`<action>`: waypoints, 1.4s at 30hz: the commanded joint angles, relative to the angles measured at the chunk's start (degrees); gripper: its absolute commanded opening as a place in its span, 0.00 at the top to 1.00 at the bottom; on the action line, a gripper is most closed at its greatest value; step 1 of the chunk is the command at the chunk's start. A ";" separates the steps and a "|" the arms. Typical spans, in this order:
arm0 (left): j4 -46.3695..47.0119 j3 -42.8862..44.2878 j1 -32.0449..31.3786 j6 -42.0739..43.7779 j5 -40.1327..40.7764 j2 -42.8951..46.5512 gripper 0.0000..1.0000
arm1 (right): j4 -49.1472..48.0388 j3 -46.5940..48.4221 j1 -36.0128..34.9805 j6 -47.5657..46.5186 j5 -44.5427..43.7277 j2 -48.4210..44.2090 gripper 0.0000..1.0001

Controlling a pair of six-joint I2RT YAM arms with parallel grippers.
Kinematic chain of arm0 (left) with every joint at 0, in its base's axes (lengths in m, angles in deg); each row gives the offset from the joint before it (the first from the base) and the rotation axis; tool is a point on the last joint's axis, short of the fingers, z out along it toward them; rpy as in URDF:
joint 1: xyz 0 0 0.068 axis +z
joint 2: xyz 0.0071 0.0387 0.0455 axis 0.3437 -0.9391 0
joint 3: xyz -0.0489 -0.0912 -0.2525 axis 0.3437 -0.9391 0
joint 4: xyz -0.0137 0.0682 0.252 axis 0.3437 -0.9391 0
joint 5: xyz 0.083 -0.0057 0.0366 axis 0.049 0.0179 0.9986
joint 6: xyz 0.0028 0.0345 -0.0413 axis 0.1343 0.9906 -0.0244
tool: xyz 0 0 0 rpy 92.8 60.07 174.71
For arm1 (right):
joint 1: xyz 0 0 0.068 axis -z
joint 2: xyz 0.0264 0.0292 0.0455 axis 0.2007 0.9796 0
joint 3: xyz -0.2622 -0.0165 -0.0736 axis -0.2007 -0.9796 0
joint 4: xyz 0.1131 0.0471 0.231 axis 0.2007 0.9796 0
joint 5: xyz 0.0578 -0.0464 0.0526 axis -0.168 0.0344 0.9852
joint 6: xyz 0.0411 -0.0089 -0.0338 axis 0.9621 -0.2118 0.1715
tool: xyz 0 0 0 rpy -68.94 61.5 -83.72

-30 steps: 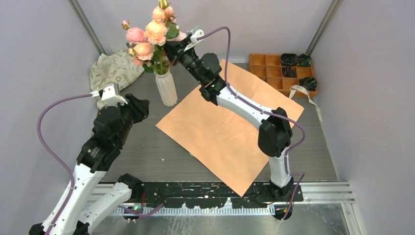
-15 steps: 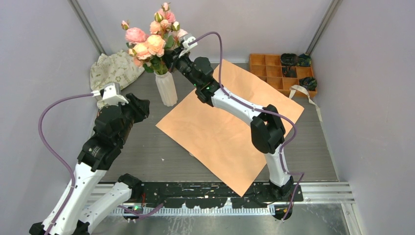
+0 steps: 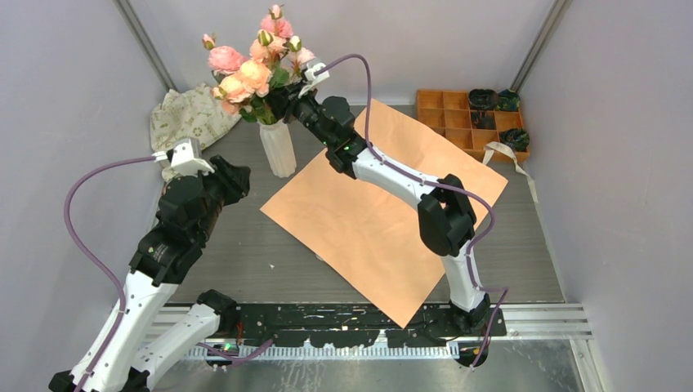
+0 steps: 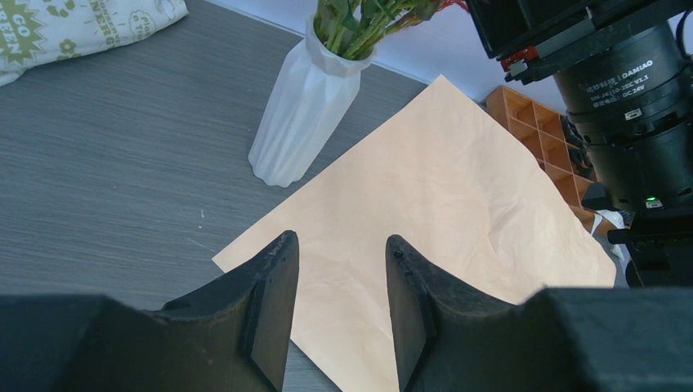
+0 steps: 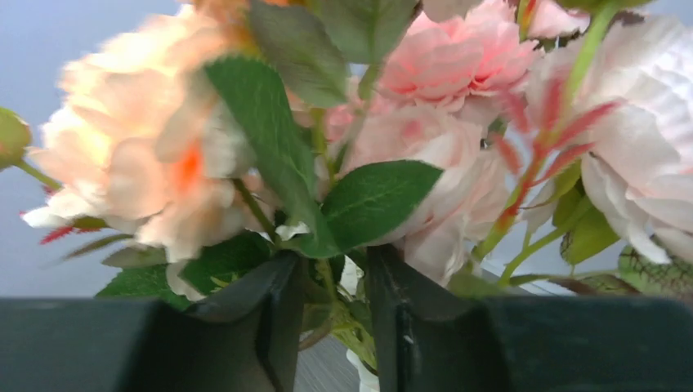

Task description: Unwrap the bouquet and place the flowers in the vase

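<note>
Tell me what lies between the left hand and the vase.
Left wrist view: only bare table and a corner of the orange paper before the vase.

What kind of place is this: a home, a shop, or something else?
Most likely a robot test cell, not a home: a left arm and a right arm bolted to a metal rail, plain grey walls enclosing the table, and an orange compartment tray.

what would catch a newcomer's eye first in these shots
The pink and peach flowers standing in the white ribbed vase toward the far left of the table, with the right gripper right up among their stems. Next, the big orange paper sheet lying flat across the middle, and the orange compartment tray at the far right corner.
</note>
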 commanded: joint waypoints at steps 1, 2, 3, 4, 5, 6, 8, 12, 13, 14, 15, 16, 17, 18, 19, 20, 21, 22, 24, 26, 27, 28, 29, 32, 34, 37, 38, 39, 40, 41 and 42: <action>2.22 0.08 -0.15 -0.20 -0.12 0.85 0.56 | 0.25 -0.76 -0.72 0.89 -0.99 -1.13 0.54; 2.16 0.02 -0.15 -0.21 -0.06 0.93 0.56 | 0.40 -0.85 -0.73 0.94 -1.00 -1.29 0.50; 2.08 0.08 -0.15 -0.19 -0.03 1.05 0.56 | 0.38 -1.00 -0.82 0.94 -1.01 -1.47 0.47; 2.06 0.17 -0.15 -0.23 0.03 1.13 0.56 | 0.38 -1.21 -0.84 0.96 -1.02 -1.67 0.45; 2.02 0.11 -0.15 -0.19 0.02 1.16 0.55 | 0.34 -1.46 -0.91 0.98 -1.02 -1.90 0.44; 1.98 0.08 -0.15 -0.23 0.03 1.22 0.56 | 0.24 -1.80 -0.93 1.06 -1.05 -2.27 0.42; 1.98 0.11 -0.19 -0.25 -0.01 1.25 0.56 | -0.09 -2.69 -1.08 1.03 -1.09 -3.09 0.40; 2.13 0.22 -0.15 -0.33 -0.08 1.07 0.56 | -0.46 -4.33 -1.27 1.07 -1.47 -4.86 0.38; 2.26 0.30 -0.16 -0.29 -0.16 1.01 0.56 | -0.66 -4.97 -1.28 1.03 -1.64 -5.45 0.37; 2.21 0.42 -0.15 -0.29 -0.14 0.82 0.56 | -0.85 -5.69 -1.28 1.17 -1.89 -6.07 0.37; 2.16 0.56 -0.15 -0.24 -0.21 0.75 0.55 | -1.05 -6.56 -1.33 1.28 -2.07 -6.89 0.36; 2.11 0.62 -0.15 -0.24 -0.27 0.66 0.56 | -1.33 -7.47 -1.29 1.36 -2.21 -7.69 0.35; 2.17 0.73 -0.15 -0.17 -0.23 0.64 0.56 | -1.67 -8.49 -1.35 1.49 -2.42 -8.48 0.33; 2.14 0.74 -0.15 -0.05 -0.19 0.68 0.56 | -1.77 -9.26 -1.34 1.51 -2.49 -9.19 0.30; 2.15 0.69 -0.15 -0.01 -0.04 0.76 0.56 | -1.66 -9.93 -1.37 1.51 -2.52 -9.88 0.29; 2.15 0.63 -0.15 -0.01 0.10 0.87 0.56 | -1.67 -10.50 -1.36 1.47 -2.50 -10.54 0.26; 2.17 0.61 -0.19 -0.02 0.31 0.90 0.55 | -1.46 -10.95 -1.31 1.35 -2.50 -10.99 0.24; 2.22 0.55 -0.17 0.04 0.40 0.98 0.56 | -1.16 -11.45 -1.32 1.19 -2.50 -11.34 0.21; 2.10 0.57 -0.15 0.15 0.52 1.00 0.56 | -0.84 -12.35 -1.36 1.07 -4.98 -12.08 0.19; 1.90 0.55 -0.15 0.08 0.60 1.28 0.55 | -1.20 -13.65 -1.31 1.04 -5.84 -12.78 0.19; 1.82 0.61 -0.11 0.16 0.69 1.38 0.56 | -1.33 -14.25 -1.37 1.15 -6.15 -13.19 0.19; 1.73 0.63 -0.14 0.09 0.80 1.42 0.56 | -1.37 -15.09 -1.37 1.31 -6.56 -13.73 0.19; 1.58 0.76 -0.15 0.12 0.89 1.48 0.56 | -1.72 -16.04 -1.37 1.39 -6.89 -14.46 0.18; 1.22 0.84 -0.15 0.31 1.15 2.00 0.55 | -2.12 -20.33 -1.36 1.96 -8.49 -17.39 0.18; 1.06 0.80 -0.17 0.44 1.54 2.29 0.56 | -1.95 -24.01 -1.32 2.54 -9.54 -20.17 0.12; 0.65 1.08 -0.13 0.72 2.17 2.39 0.56 | 0.68 -30.22 -1.34 3.68 -13.58 -25.35 0.01; 0.44 1.16 -0.17 0.74 2.26 2.39 0.56 | 2.16 -32.40 -1.36 4.14 -16.28 -28.23 0.01; 0.33 1.30 -0.15 0.73 2.31 2.57 0.56 | 3.82 -34.38 -1.36 4.30 -19.03 -30.53 0.00; 0.24 1.25 -0.09 0.76 2.27 2.69 0.56 | 6.19 -36.06 -1.49 4.12 -22.79 -32.63 0.01; 0.26 1.29 -0.14 0.68 2.24 2.79 0.56 | 8.43 -37.67 -1.49 3.54 -26.15 -34.82 0.00; 0.22 1.32 -0.15 0.65 2.21 2.94 0.56 | 10.92 -39.01 -1.53 2.91 -30.91 -36.88 0.01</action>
